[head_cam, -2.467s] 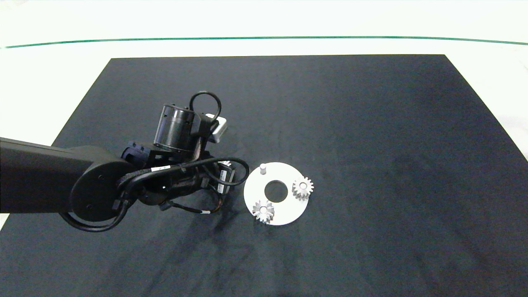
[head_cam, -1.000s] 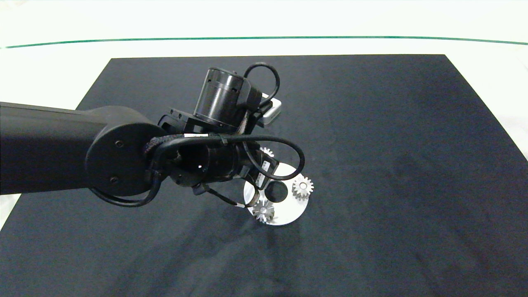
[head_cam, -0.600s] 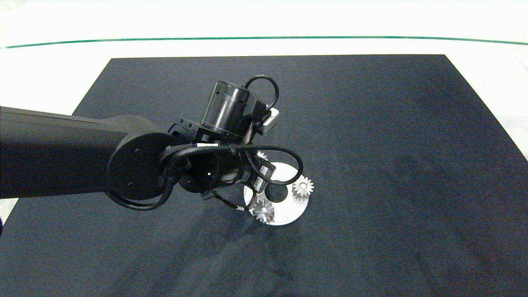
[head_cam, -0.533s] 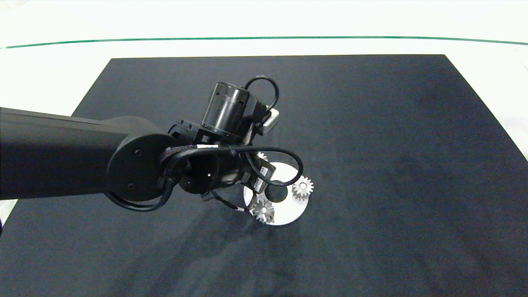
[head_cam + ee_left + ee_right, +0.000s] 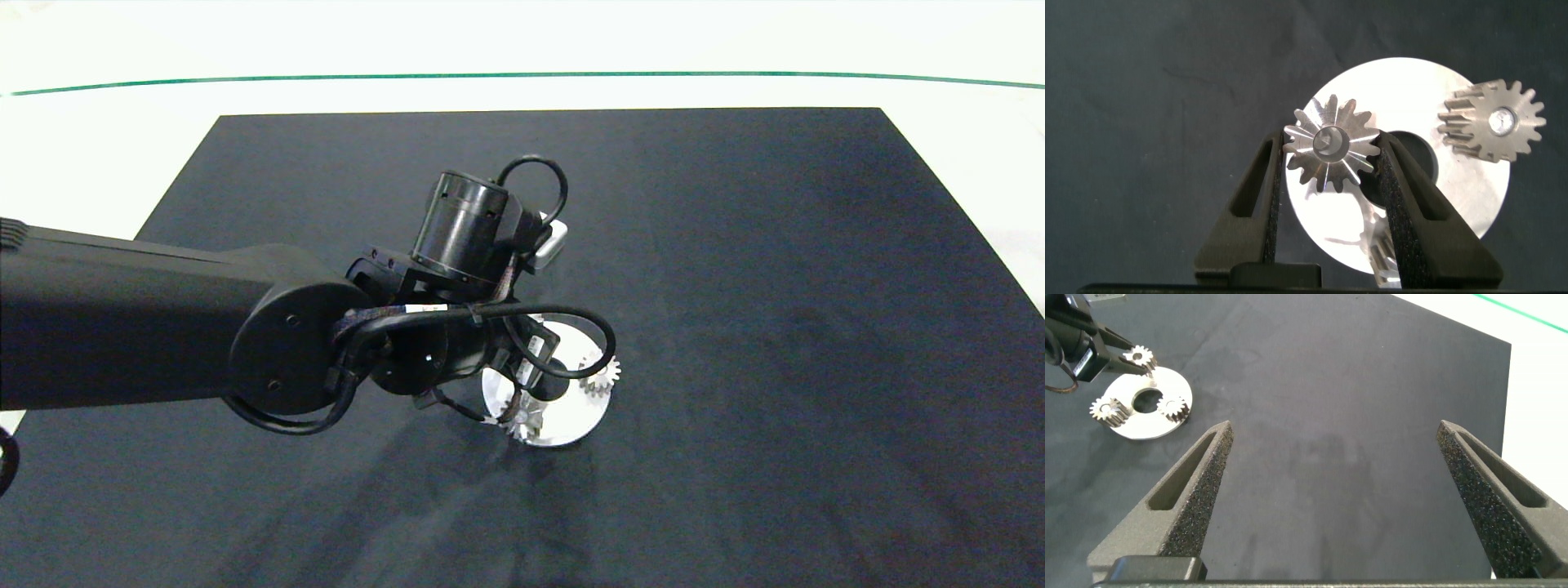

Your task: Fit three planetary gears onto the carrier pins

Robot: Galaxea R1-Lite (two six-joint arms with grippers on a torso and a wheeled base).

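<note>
The left gripper (image 5: 1331, 155) clamps a small gear (image 5: 1331, 152) by its teeth above the disc (image 5: 1470, 212); it looks hard, slippery, light.

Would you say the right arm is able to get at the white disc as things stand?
Probably not easily. The right gripper hangs open well away from the white disc, and the left gripper, shut on the third gear, is right over the disc, crowding the approach.

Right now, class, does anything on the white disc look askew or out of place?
Nothing stands out. Two gears sit flat on the white disc; the third gear is gripped level in the left tool above it. The right tool is open, well away.
</note>
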